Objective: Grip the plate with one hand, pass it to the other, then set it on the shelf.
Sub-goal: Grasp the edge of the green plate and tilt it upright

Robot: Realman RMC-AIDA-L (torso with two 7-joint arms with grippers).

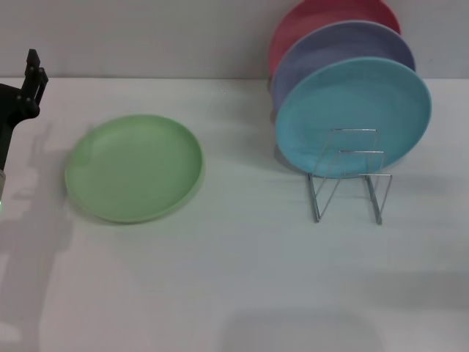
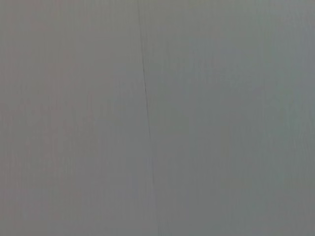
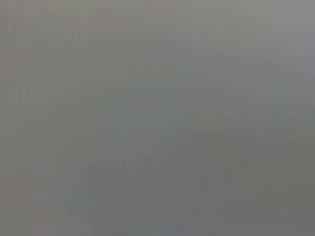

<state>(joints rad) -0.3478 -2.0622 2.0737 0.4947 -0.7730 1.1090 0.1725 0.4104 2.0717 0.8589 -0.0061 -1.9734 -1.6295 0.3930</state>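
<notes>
I count four plates and one rack. The light green plate (image 1: 134, 168) lies flat on the white table (image 1: 234, 279), left of centre, nothing touching it. The shelf (image 1: 349, 176), a low silver wire rack, stands to the right; three plates stand upright in it, one behind another: turquoise-blue plate (image 1: 353, 116) in front, lavender plate (image 1: 344, 51) next, red plate (image 1: 322, 18) at the back. My left gripper (image 1: 33, 81) is raised at the table's far left edge, well apart from the green plate; I cannot tell how its jaws stand. The right arm is out of sight. Both wrist views give me only plain grey.
</notes>
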